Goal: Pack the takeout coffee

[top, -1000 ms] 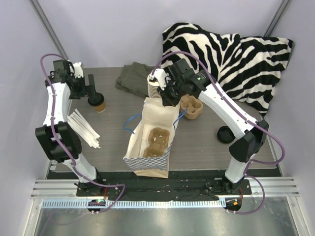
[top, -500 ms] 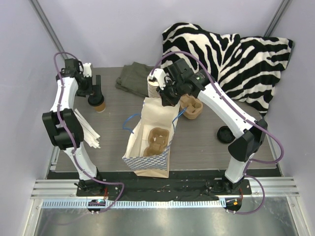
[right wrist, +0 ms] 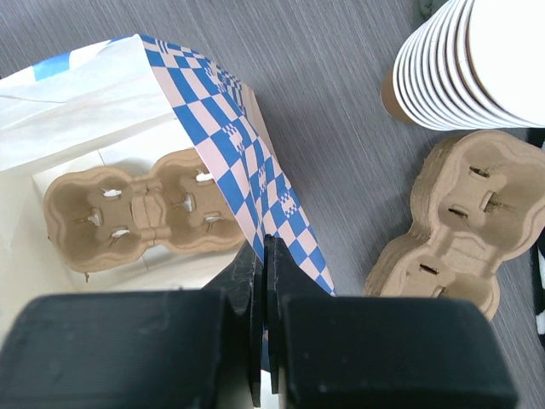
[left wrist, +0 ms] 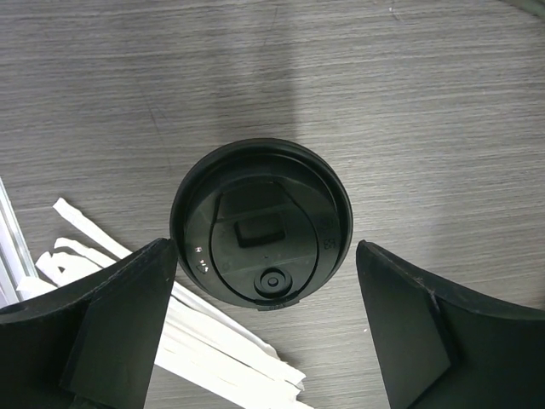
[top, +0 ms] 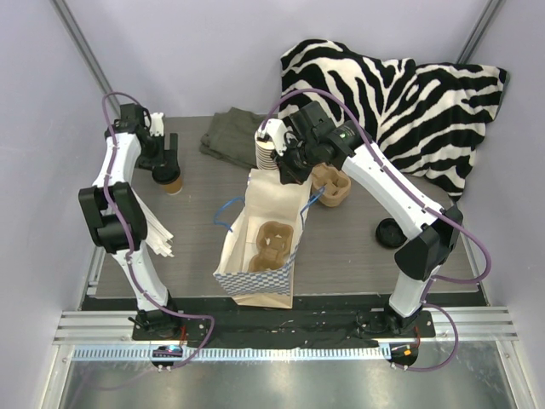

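The takeout coffee [top: 172,181], a small brown cup with a black lid [left wrist: 261,222], stands upright at the table's back left. My left gripper [top: 163,160] hovers right above it, open, with one finger on each side of the lid and touching nothing. The paper bag [top: 260,243] with blue checked trim stands open in the middle and has a cardboard cup carrier [right wrist: 140,209] inside. My right gripper [right wrist: 266,256] is shut on the bag's checked rim [right wrist: 255,183] at its far edge.
A stack of cream-and-brown cups [top: 267,149] and a stack of spare cardboard carriers [top: 332,185] stand behind the bag. White straws [top: 146,223] lie at the left, close to the cup. A loose black lid [top: 391,233] lies at the right. Olive cloth [top: 232,132] and zebra pillow [top: 400,98] sit at the back.
My left gripper has come down and slightly right until it sits directly over the coffee cup. The right arm and the bag have not moved.
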